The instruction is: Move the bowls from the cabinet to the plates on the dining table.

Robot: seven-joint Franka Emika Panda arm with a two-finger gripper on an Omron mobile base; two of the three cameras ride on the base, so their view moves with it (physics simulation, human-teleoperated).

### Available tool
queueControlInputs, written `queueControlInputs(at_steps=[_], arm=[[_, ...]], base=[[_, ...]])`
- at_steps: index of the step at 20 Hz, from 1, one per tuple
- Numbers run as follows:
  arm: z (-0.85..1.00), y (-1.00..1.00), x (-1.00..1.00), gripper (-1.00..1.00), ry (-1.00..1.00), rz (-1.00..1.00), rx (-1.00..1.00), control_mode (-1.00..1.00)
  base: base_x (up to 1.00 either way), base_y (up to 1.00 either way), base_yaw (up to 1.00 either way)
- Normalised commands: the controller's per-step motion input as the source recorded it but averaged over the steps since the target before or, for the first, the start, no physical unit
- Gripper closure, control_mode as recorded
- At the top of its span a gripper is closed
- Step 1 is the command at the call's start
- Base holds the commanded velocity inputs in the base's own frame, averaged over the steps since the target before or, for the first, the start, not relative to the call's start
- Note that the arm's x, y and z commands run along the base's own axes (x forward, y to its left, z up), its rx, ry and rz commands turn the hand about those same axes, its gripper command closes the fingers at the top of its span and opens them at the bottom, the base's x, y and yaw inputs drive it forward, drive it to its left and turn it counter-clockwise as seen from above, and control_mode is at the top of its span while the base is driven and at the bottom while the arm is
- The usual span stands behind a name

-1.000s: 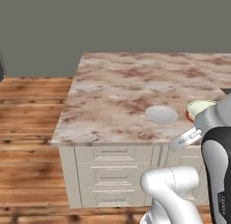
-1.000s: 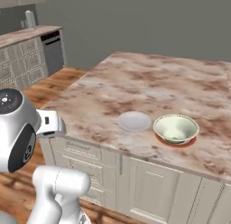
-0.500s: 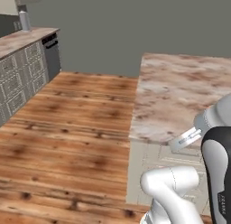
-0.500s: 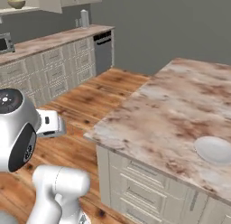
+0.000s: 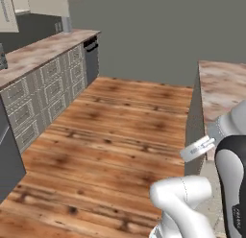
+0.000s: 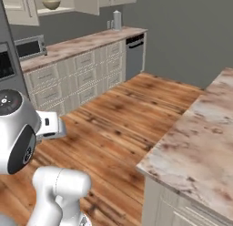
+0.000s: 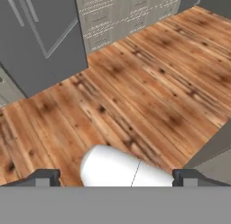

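An olive-tan bowl (image 6: pixel 51 4) sits on the shelf of the open cream cabinet (image 6: pixel 25 8) high at the far left of the right base view. The dining table (image 6: pixel 200 143) of pink-brown marbled stone fills the right side there, and its edge (image 5: pixel 223 86) shows at the right of the left base view. The plates are out of view. In the hand view my gripper (image 7: pixel 116 178) is open, its dark fingertips (image 7: pixel 43 177) wide apart with nothing between them, looking down at bare wooden floor.
A long counter (image 6: pixel 82 43) with cream drawers runs along the left wall, carrying a microwave (image 6: pixel 29 46) and a pale jug (image 6: pixel 117 20), with a dark dishwasher (image 6: pixel 135 54) at its end. A grey fridge (image 7: pixel 40 38) stands near the hand. Wooden floor (image 5: pixel 120 131) lies between counter and table.
The whole picture has swung: the base has turned away from the table, so its top slid off to the right and the counter and cabinet came into view. The gripper stays open.
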Motion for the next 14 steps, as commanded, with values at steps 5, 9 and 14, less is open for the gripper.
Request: queueControlInputs(at_steps=[5,9,14], arm=[[0.0,0.0,0.0,-1.0,0.0,0.0,0.0,1.0],[0.0,0.0,0.0,-1.0,0.0,0.0,0.0,1.0],[0.0,0.0,0.0,-1.0,0.0,0.0,0.0,1.0]], base=[[0.95,0.38,0.12],[1.0,0.24,0.08],[1.0,0.01,0.14]])
